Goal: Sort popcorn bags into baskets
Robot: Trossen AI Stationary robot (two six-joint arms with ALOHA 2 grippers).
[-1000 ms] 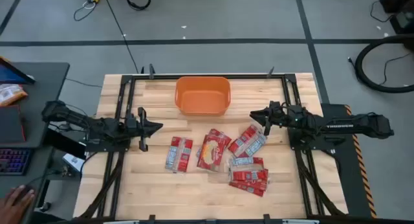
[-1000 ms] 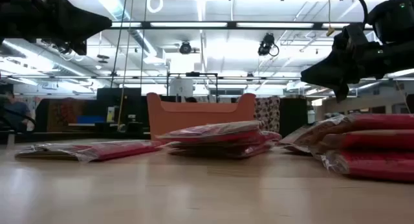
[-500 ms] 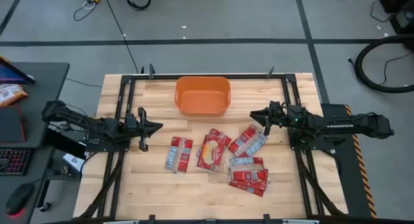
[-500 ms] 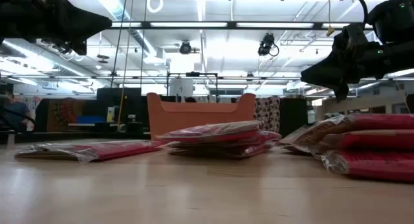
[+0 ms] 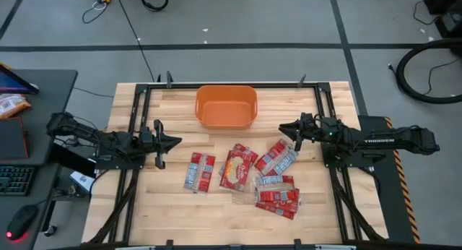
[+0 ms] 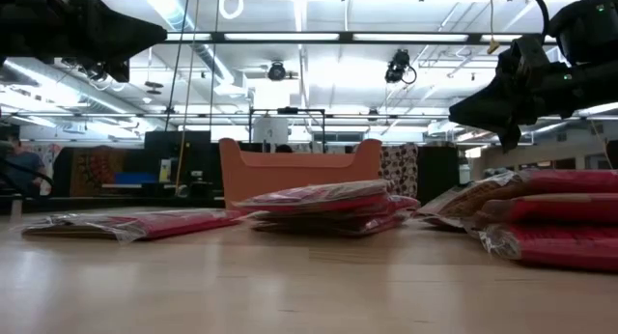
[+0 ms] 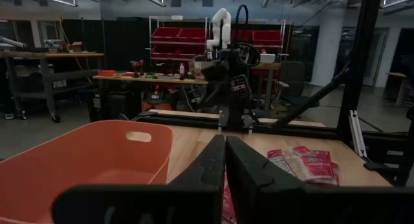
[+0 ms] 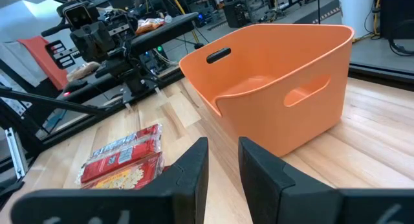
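The orange basket (image 5: 226,89) stands at the table's far middle. Several red popcorn bags lie flat on the wood nearer the front: one alone (image 5: 200,171), one beside it (image 5: 237,167), one slanted (image 5: 276,157), and a small overlapping pile (image 5: 277,195). My left gripper (image 5: 179,141) hovers shut above the table, left of the bags. My right gripper (image 5: 281,128) hovers right of the basket, its fingers a narrow gap apart (image 8: 223,149). Neither touches anything. In the low view both grippers (image 6: 159,33) (image 6: 454,107) stand well above the bags (image 6: 323,197).
A black metal frame (image 5: 137,113) runs along the table's edges. Bare wood lies between the basket and the bags and along the near edge. A desk with a keyboard and mouse (image 5: 18,181) stands left of the table.
A person's hand at the desk left of the table has drawn out of view. Both arms and all the bags have kept still.
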